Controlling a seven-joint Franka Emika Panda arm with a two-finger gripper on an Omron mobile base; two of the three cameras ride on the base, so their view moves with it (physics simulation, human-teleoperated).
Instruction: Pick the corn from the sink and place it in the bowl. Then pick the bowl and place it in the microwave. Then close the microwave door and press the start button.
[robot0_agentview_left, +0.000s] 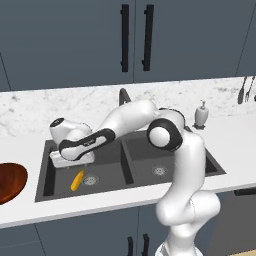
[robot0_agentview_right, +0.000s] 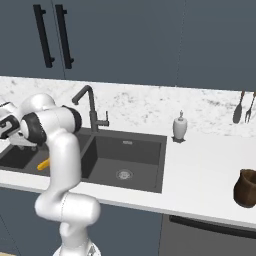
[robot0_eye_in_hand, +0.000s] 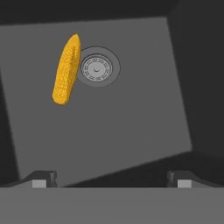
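Corn: yellow-orange cob, flat on the floor of the left basin, one end just beside the round steel drain; seen from the hand camera as a tapered cob, up and to the left of centre, free of any grip.
Sink: dark grey, double basin, set into the white counter; tall dark faucet at the back, behind the divider; second drain in the right basin.
Gripper: hanging over the rear of the left basin, above and slightly behind the corn, well apart from it; in the hand view, fingertips spread wide toward both lower corners, bare basin floor between, nothing held.
Arm: reaching from the base at the counter's front edge, elbow over the divider, forearm stretched leftward across the left basin.
Bowl: glossy reddish-brown, on the counter left of the sink, partly cut off by the picture edge.
Soap dispenser: white, standing on the counter to the right of the sink, near its back right corner.
Brown jar: on the counter, far to the right of the sink.
Utensils: dark, hanging against the marble backsplash at the right.
Cabinets: dark blue doors with black bar handles above the backsplash.
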